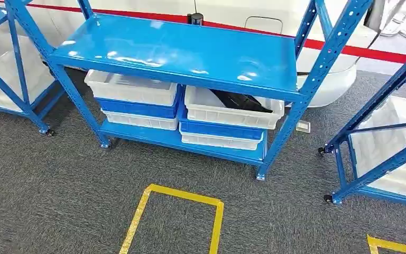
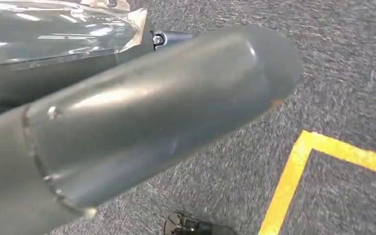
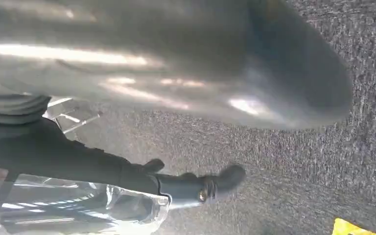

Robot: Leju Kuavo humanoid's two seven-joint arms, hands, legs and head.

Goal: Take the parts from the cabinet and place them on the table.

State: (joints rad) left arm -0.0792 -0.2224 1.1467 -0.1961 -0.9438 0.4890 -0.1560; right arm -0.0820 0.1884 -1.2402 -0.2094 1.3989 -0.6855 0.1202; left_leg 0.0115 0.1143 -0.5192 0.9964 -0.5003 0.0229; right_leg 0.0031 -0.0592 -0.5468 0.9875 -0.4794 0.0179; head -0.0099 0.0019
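Blue cabinet (image 1: 180, 53) faces the head view; wrist views show perhaps a bagged part (image 3: 73, 208)

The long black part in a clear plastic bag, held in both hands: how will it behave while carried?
The long black part in a clear plastic bag looks rigid, so probably no sagging. The glossy wrap may slip. Its length could swing if held off-centre.

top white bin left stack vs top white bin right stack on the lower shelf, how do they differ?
The left top bin looks empty; the right top bin holds a dark part. The left top bin sits a little higher and further back than the right top bin. Both are white, open-topped, each stacked on a blue bin over a white one.
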